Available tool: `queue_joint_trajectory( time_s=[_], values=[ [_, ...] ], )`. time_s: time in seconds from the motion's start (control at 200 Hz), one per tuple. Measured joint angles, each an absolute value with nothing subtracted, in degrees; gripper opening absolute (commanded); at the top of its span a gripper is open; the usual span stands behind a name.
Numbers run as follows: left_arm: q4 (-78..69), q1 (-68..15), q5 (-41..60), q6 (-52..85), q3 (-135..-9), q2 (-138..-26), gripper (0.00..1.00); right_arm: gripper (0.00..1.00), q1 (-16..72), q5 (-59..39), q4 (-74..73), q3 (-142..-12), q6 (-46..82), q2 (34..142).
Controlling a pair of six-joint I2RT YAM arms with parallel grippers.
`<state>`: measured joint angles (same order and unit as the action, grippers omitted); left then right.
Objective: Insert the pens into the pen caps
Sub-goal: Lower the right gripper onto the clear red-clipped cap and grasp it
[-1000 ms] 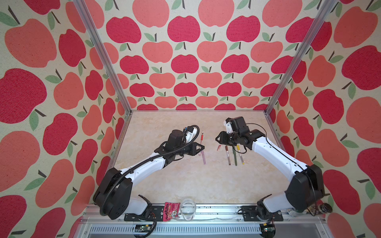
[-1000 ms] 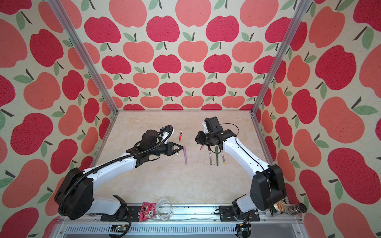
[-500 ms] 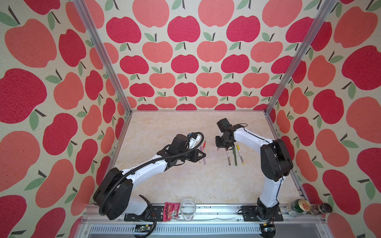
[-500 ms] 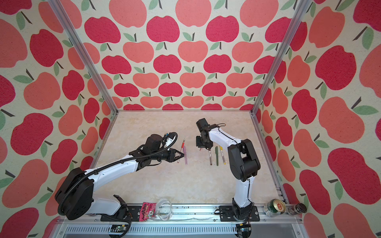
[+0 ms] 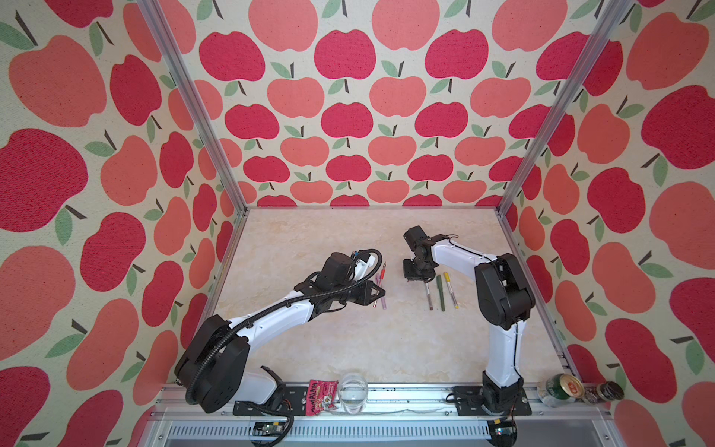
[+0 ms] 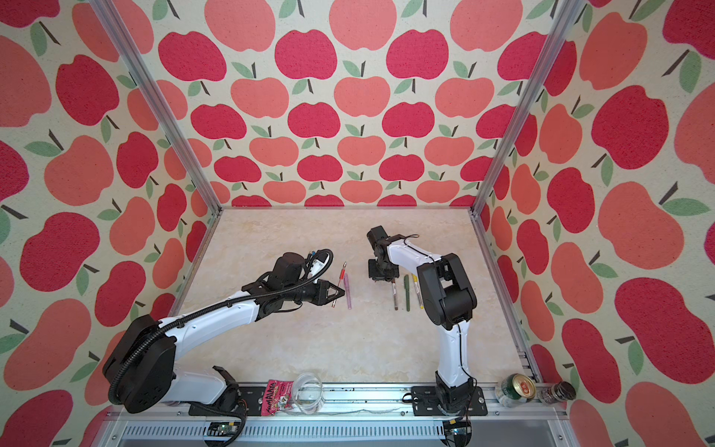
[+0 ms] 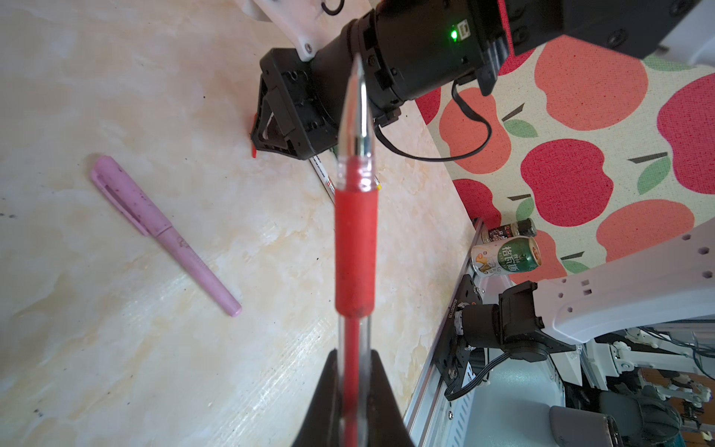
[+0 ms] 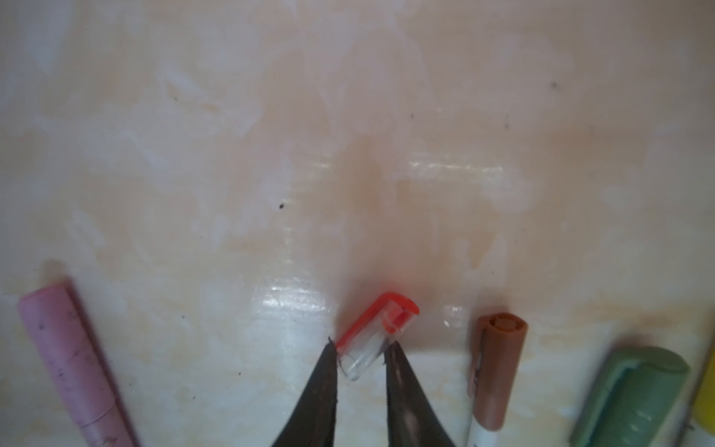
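**Top views.** In both, the left gripper [image 5: 376, 297] was clamped shut on the red pen [image 5: 380, 280], bare metal tip pointing at the back wall. The lilac pen [image 5: 382, 300] lay capped just beside it on the table [image 5: 329, 348]. The right gripper [image 5: 416, 278] was down at the table, at the far end of a row of three: brown-capped pen [image 5: 428, 296], green pen [image 5: 441, 294], yellow-capped pen [image 5: 450, 292]. The loose cap was hidden under the gripper here. The red pair looked like the last one to do.

**Left wrist.** The red pen [image 7: 355, 247] ran straight out of the shut jaws. It was pinched far back on the clear barrel, so the tip would likely wobble under push. The tip didn't yet face the right gripper [image 7: 294, 116].

**Right wrist.** The red cap [image 8: 377, 333] lay on the table, askew, near the brown cap [image 8: 499, 367], with the green cap [image 8: 634, 394] beyond. The right gripper [image 8: 361, 350] had a narrow gap, one tip on either side of the cap's clear open end, at or nearly at contact. Couldn't tell if it had a firm hold.

**To do it well:**
- A pinch at the mouth risks squeezing or blocking the opening, and the skew could make the cap twist out, so square it up and grip nearer the closed red end.
- Lift the cap and turn its mouth to the pen tip.
- Line up the two axes before pushing.
- Push slowly.
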<state>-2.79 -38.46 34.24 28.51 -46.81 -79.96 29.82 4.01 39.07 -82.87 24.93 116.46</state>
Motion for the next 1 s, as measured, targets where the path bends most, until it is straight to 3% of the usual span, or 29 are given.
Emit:
queue_joint_trajectory(
  time_s=[0.75,1.001],
  values=[
    [-0.36,-38.68,33.85,28.29,-50.30,-82.83,0.03,0.34,28.36,4.01,40.21,-88.86,23.79,120.64],
    [-0.19,-38.68,33.85,27.83,-50.33,-82.83,0.03,0.44,28.36,4.03,41.04,-91.18,23.57,122.02]
  ],
)
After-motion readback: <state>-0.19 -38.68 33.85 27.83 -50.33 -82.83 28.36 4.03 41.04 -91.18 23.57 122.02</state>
